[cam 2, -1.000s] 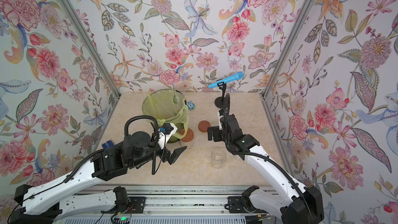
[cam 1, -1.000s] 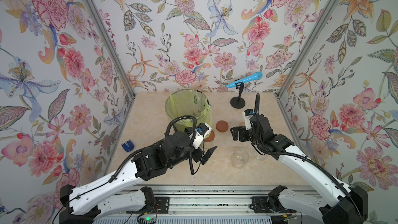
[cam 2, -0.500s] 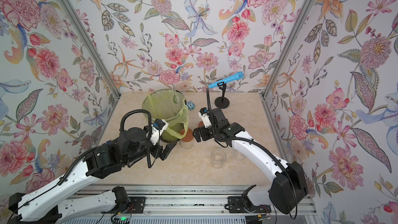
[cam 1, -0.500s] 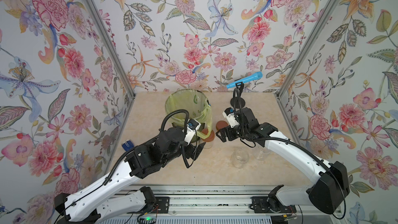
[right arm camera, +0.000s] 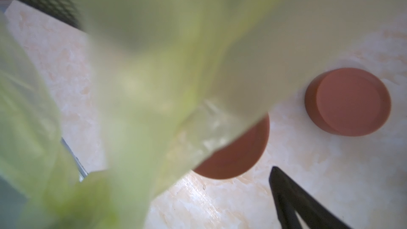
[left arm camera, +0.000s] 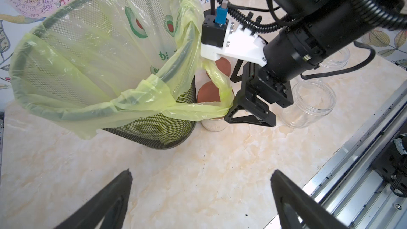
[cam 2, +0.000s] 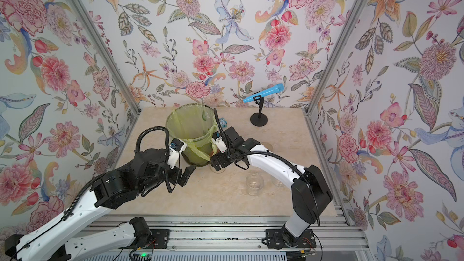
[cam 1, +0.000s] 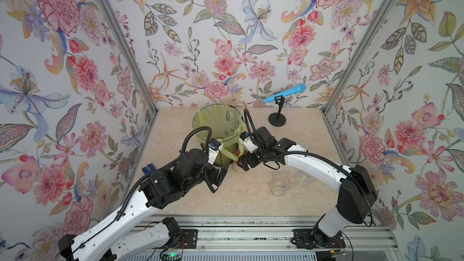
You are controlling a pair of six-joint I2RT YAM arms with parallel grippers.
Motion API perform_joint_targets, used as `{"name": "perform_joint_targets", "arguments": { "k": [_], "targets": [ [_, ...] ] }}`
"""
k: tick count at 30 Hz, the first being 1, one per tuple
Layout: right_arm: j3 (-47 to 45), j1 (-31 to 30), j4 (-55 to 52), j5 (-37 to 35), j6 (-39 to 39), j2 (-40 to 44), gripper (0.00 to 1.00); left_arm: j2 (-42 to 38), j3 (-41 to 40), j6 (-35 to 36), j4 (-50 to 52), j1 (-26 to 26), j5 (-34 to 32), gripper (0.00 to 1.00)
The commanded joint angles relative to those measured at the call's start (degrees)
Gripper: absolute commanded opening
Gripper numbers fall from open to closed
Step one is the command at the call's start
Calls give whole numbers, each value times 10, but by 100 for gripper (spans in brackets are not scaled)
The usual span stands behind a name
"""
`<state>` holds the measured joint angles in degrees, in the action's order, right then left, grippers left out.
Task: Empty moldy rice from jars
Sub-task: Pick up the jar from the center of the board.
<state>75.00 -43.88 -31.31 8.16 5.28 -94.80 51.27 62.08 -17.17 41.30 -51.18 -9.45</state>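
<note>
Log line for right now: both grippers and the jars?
left gripper: open, hovering | right gripper: open at lidded rice jar beside bin | two jars: empty, lidless

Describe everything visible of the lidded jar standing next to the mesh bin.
The jar is small, squat and clear, upright on the marbled table beside the mesh bin. A reddish-brown round lid closes it; pale grainy rice shows through its wall. A loop of the yellow-green bag drapes across it. The open right end effector sits beside it; contact is unclear.
</note>
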Motion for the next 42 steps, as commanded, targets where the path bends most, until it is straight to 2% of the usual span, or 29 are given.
{"name": "perform_joint_targets", "arguments": {
  "k": [1,17,30,35,40,42],
  "targets": [
    [30,-8,-11,-42,-16,-27,100,-10,-14,-26,20,9,-5,100],
    [57,-11,48,-51,-4,-122,100,-27,-36,-39,34,17,-3,100],
    [15,-15,51,-105,5,-91,99,-27,-43,-34,32,23,0,100],
    [6,-16,50,-100,7,-88,92,-25,-51,-35,19,24,5,100],
    [-1,-7,50,-93,18,-83,75,-21,-48,-28,16,27,5,100],
    [-5,-3,50,-89,22,-76,73,-20,-47,-26,13,27,6,100]
  ]
}}
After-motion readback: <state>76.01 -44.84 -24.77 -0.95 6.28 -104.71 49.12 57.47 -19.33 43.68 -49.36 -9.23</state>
